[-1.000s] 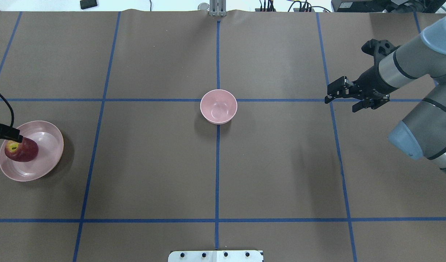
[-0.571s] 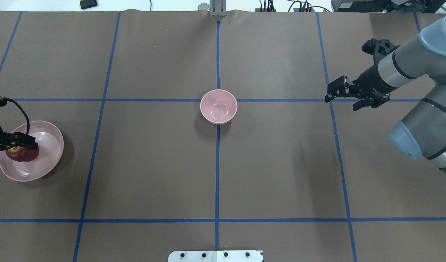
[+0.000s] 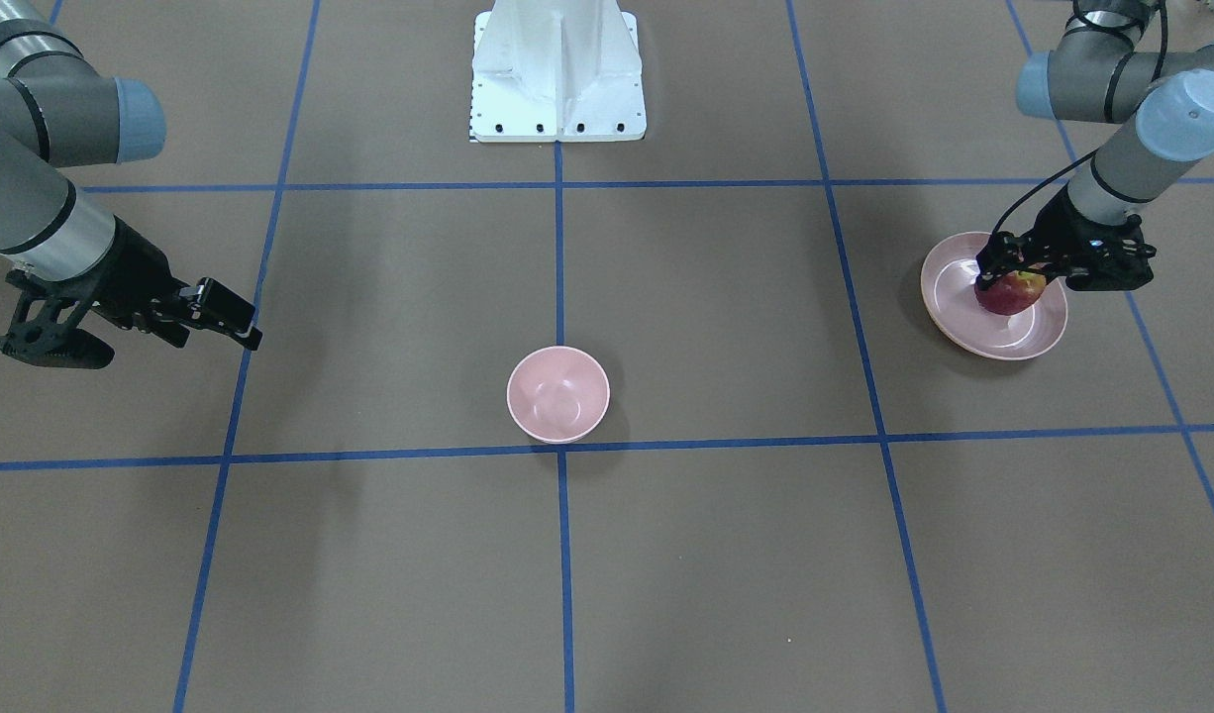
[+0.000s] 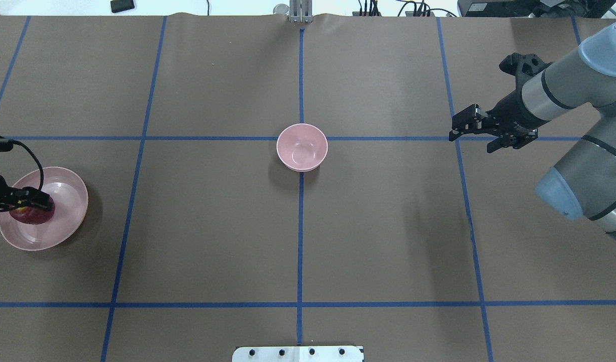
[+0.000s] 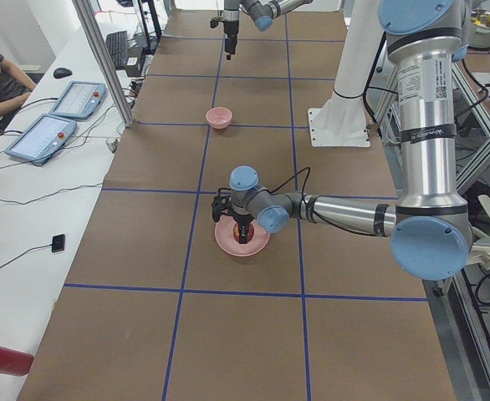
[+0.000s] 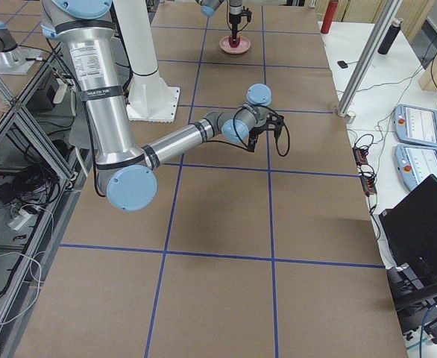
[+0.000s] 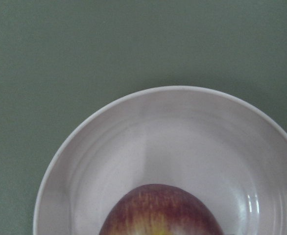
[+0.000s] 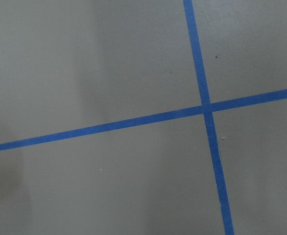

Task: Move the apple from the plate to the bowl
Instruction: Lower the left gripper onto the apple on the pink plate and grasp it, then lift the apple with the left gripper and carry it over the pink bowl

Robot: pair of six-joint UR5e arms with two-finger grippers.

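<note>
Brown paper ruled with blue tape covers the table (image 4: 212, 226). At its left end the apple (image 3: 1008, 294) sits on the plate (image 3: 1003, 339), yellow stem patch upward, directly beneath the left gripper (image 3: 1013, 274). The black fingers reach down at the fruit's top. Whether they straddle it loosely or already press on it cannot be told, as the wrist view shows only the apple's crown. The bowl (image 4: 302, 148) stands empty at the table's centre, well apart from the plate, on the robot's right of it and slightly farther forward. The right gripper (image 4: 471, 141) hangs beyond the bowl, jaws spread and empty. The carry probably falls to the left arm.
</note>
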